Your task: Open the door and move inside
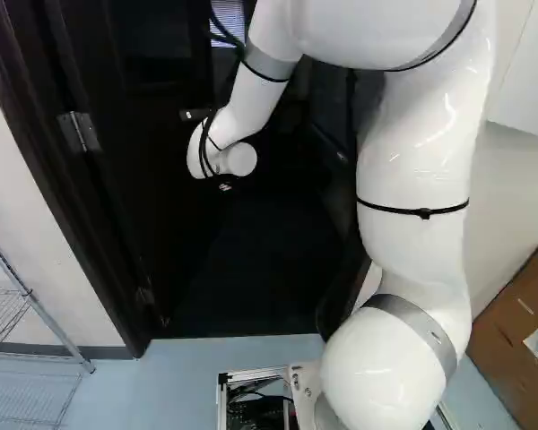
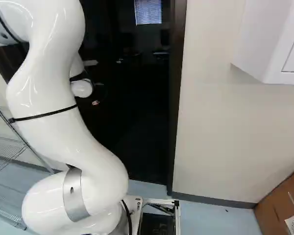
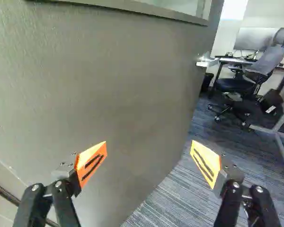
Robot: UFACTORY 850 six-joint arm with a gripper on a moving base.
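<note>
Okay, dark flat door (image 3: 113,90) open, hinged at left of left base view, silver handle (image 3: 207,62) near far edge. Black gripper (image 2: 95,102) near door, orange-padded fingers (image 3: 92,163) wide apart. Beyond: grey-backed office chair (image 3: 267,61), striped grey-blue carpet (image 3: 170,203).

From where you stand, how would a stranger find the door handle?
In the wrist view, find the big grey door. Near its far edge, below its window, the handle juts out. Small and bright, it sits on the door, unlike the desk beyond.
</note>
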